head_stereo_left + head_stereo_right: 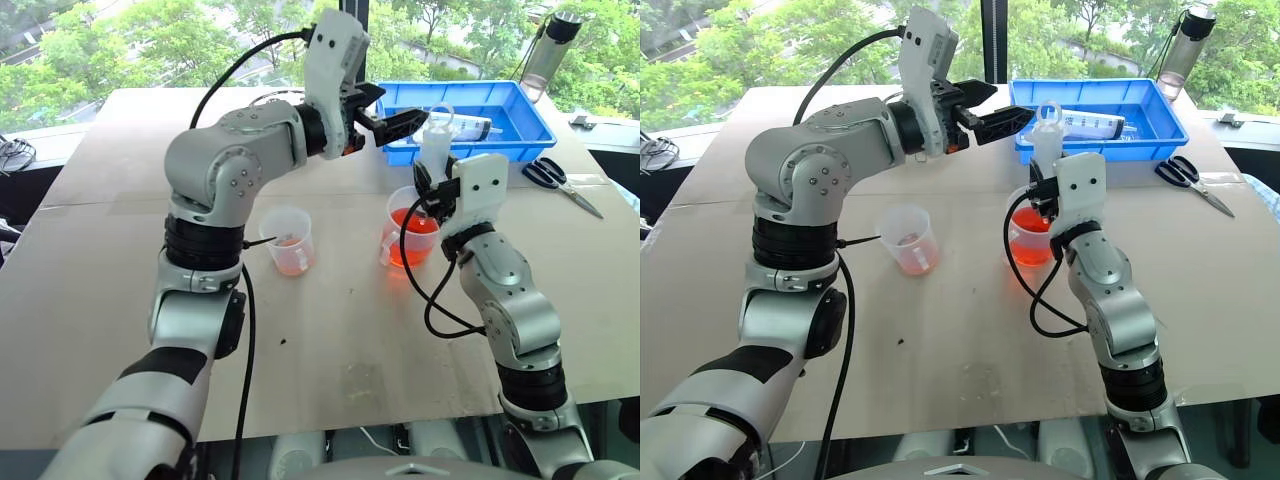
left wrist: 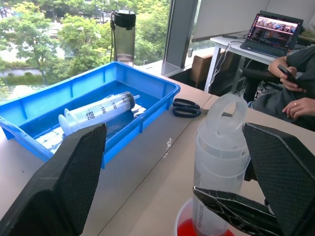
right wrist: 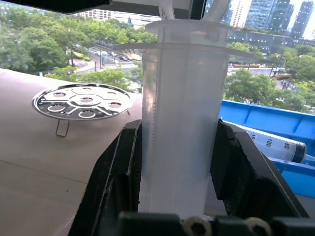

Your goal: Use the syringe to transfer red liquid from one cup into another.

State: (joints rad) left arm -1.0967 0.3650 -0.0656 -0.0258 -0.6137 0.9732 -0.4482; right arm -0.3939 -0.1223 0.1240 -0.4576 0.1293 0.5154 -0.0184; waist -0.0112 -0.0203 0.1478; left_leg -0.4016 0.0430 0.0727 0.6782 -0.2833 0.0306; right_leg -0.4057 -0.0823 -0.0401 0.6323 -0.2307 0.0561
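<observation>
The clear syringe (image 1: pixel 437 150) stands upright with its lower end inside the handled beaker (image 1: pixel 408 242), which holds bright orange-red liquid (image 1: pixel 412 226); the tip is hidden. My right gripper (image 3: pixel 179 128) is shut on the syringe barrel (image 3: pixel 179 123), a finger on either side. My left gripper (image 1: pixel 400 108) hangs open and level just left of the plunger ring (image 2: pixel 227 115), not touching it. In the left wrist view the syringe (image 2: pixel 219 162) rises between the spread fingers (image 2: pixel 64 187). The smaller cup (image 1: pixel 287 240) with paler pinkish liquid stands to the beaker's left.
A blue tray (image 1: pixel 520 125) at the back right holds a fatter marked syringe (image 2: pixel 98 110). Black scissors (image 1: pixel 560 180) lie to its right, and a dark bottle (image 1: pixel 555 45) stands behind. A round metal rack (image 3: pixel 82 101) sits at the back. A seated person (image 2: pixel 295 93) is beyond the table.
</observation>
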